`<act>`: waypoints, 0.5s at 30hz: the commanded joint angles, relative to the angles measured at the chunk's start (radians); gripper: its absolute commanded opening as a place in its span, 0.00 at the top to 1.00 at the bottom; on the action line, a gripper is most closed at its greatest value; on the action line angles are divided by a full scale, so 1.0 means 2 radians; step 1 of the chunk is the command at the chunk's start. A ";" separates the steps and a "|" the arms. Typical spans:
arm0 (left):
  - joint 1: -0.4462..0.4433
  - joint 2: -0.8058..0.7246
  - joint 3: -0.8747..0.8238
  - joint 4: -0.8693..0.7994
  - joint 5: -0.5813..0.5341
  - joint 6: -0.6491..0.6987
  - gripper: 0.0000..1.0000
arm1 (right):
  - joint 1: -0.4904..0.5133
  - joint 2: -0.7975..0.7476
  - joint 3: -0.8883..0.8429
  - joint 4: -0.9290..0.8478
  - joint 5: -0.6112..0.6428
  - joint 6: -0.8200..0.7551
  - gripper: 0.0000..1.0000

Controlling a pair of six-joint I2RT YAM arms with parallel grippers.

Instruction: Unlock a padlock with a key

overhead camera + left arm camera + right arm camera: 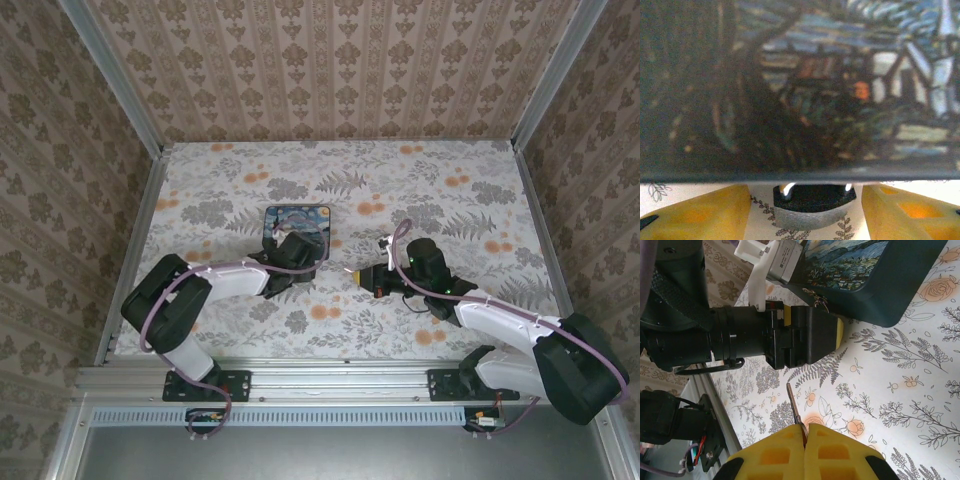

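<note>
Your left end effector (806, 194) stands with its jaws partway apart, one yellow finger (695, 215) on each side of the padlock (812, 212). There is a visible gap on the left side of the lock and a narrower one on the right, so it is straddled rather than gripped. The padlock sits on the counter (450, 200) right against the near edge of the painted box (800, 85), with its two shackle legs running up toward that edge. Your right end effector (804, 429) is closed tight on the key (794, 402). The slim blade sticks out past the fingertips toward the left end effector and hangs just short of it.
</note>
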 commanded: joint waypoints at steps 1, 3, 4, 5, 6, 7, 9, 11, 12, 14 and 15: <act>-0.008 0.010 0.014 -0.035 -0.044 -0.026 0.38 | 0.001 -0.008 0.009 -0.008 0.002 -0.007 1.00; -0.011 0.012 0.014 -0.037 -0.049 -0.031 0.39 | 0.000 -0.008 0.009 -0.014 0.003 -0.009 1.00; -0.013 0.011 0.015 -0.040 -0.051 -0.034 0.41 | 0.000 -0.007 0.008 -0.015 0.004 -0.009 1.00; -0.015 0.010 0.015 -0.044 -0.056 -0.039 0.43 | -0.001 -0.006 0.007 -0.014 0.002 -0.010 1.00; -0.016 0.008 0.016 -0.050 -0.060 -0.045 0.44 | -0.001 -0.006 0.007 -0.013 0.002 -0.010 1.00; -0.019 0.007 0.017 -0.059 -0.067 -0.053 0.45 | -0.001 -0.006 0.006 -0.013 0.002 -0.011 1.00; -0.024 0.006 0.018 -0.073 -0.078 -0.065 0.44 | -0.002 -0.005 0.007 -0.011 0.001 -0.011 1.00; -0.028 0.005 0.018 -0.079 -0.084 -0.074 0.43 | -0.002 -0.002 0.007 -0.009 -0.001 -0.012 1.00; -0.030 0.005 0.019 -0.080 -0.085 -0.077 0.44 | -0.002 0.000 0.008 -0.006 -0.001 -0.011 1.00; -0.030 0.008 0.019 -0.072 -0.084 -0.078 0.46 | -0.002 0.005 0.009 0.000 -0.005 -0.011 1.00; -0.030 0.011 0.020 -0.071 -0.083 -0.079 0.47 | -0.002 0.008 0.009 0.003 -0.007 -0.009 1.00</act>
